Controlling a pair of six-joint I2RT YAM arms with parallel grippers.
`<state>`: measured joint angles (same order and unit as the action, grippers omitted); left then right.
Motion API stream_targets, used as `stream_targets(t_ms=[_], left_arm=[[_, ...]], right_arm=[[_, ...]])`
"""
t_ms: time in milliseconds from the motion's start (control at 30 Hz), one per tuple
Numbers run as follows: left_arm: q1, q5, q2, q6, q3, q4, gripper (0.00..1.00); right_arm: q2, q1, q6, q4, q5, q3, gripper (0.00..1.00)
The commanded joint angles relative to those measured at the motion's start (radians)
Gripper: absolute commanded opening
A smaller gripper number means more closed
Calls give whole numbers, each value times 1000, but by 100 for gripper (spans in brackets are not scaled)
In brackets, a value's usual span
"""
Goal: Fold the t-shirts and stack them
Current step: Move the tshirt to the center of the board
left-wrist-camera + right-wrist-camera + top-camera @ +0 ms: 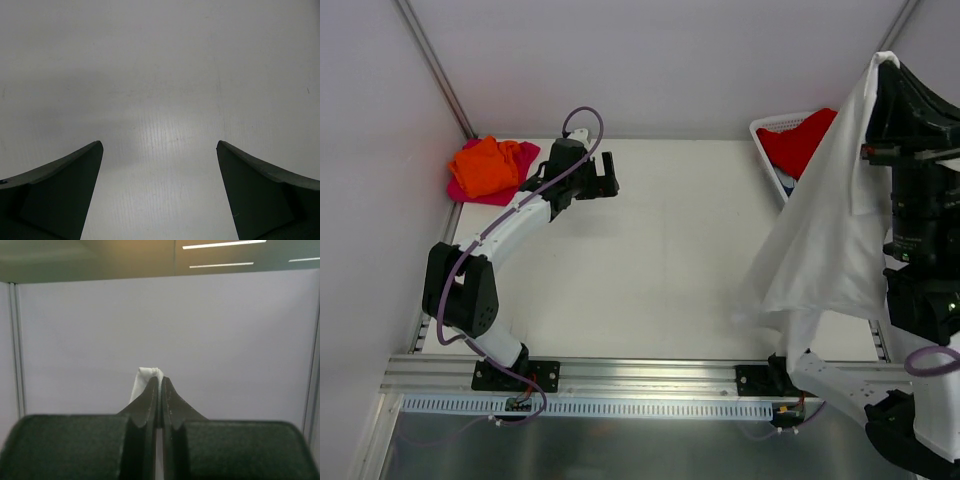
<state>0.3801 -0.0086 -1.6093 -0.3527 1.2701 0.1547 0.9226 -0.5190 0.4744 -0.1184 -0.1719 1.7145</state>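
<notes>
Right fingers [150,400] pinch one white cloth t-shirt [830,220] aloft; left fingers [65,190] gape. One orange cloth shirt [485,167] on one magenta shirt [526,155]; one red shirt [800,142] in white mesh basket [765,128].

Soft, even light from overhead fills the top view, showing the folds of the white t-shirt [830,230]. On the table [160,75] a soft glare patch lies between the dark, blurred left fingers [60,195]. Ceiling strip lights [225,245] glow above the underlit, soft-focus right fingers [172,405].
</notes>
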Motion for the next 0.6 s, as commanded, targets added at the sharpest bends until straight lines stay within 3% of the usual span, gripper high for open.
stream_targets(t_ms=[0,300,433,567], left_arm=[[5,-2,25,-11,23,-17,99],[8,-8,34,-15,8,-17,99],[8,-24,43,-9,-2,-15,99],[6,-36,48,6,-3,-17,99]], right_arm=[[56,-4,24,-40,-43,26,0],[341,-4,-118,200,63,189,0],[410,-21,-288,194,152,91,0],[438,-97,-354,168,161,-74,0]])
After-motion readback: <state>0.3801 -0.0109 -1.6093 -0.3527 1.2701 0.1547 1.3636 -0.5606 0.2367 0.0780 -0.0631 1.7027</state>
